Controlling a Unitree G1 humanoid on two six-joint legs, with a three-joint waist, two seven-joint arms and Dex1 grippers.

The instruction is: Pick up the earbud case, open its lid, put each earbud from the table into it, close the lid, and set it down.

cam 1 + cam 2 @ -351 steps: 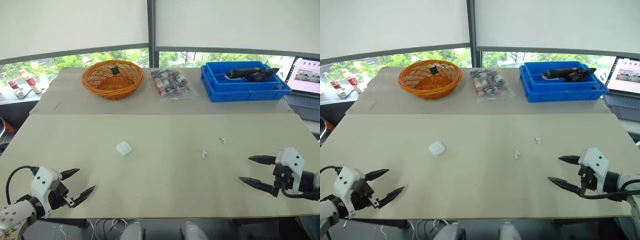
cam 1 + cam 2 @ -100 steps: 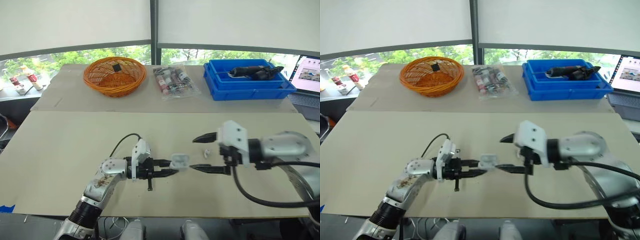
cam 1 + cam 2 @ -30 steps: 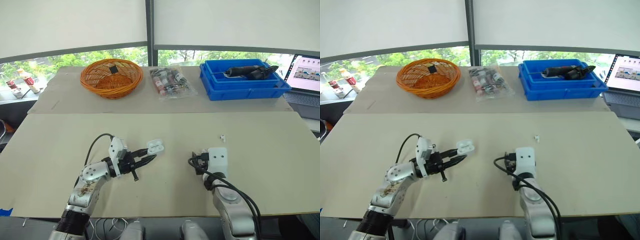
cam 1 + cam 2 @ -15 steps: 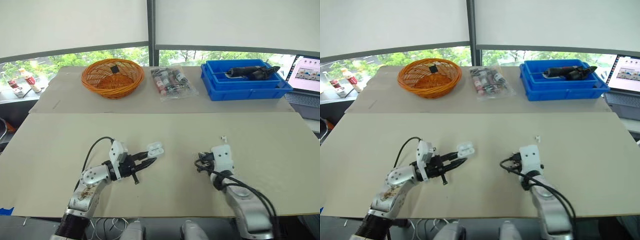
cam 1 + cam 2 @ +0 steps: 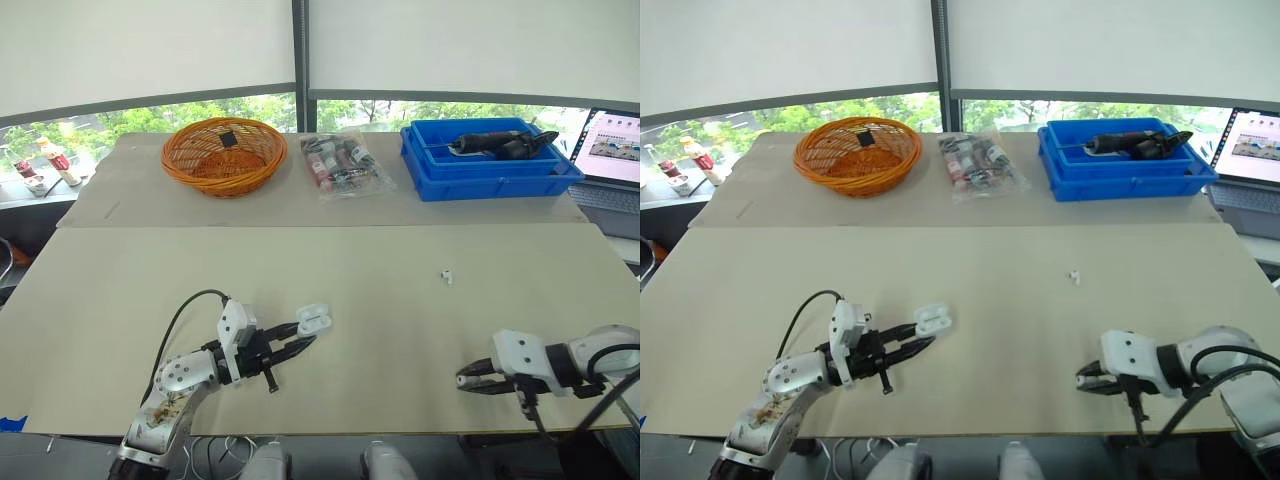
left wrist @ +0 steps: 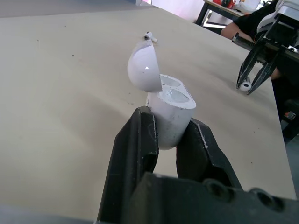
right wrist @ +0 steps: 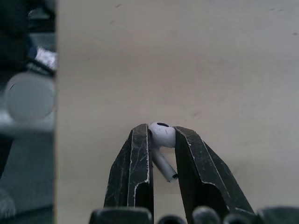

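While left claw (image 5: 299, 337) clamps the open earbud case (image 6: 170, 105), right claw (image 7: 160, 130) pinches an earbud (image 7: 162, 135), both low, pointing inward.

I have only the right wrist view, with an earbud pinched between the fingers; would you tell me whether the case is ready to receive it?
Observer: Yes, the left gripper holds the earbud case with its lid flipped open.
Operator: Thank you. Is it empty inside?
Observer: Both of its wells look empty.
Operator: And where is the other earbud?
Observer: The second earbud lies on the table, farther out than the right gripper and its held earbud.
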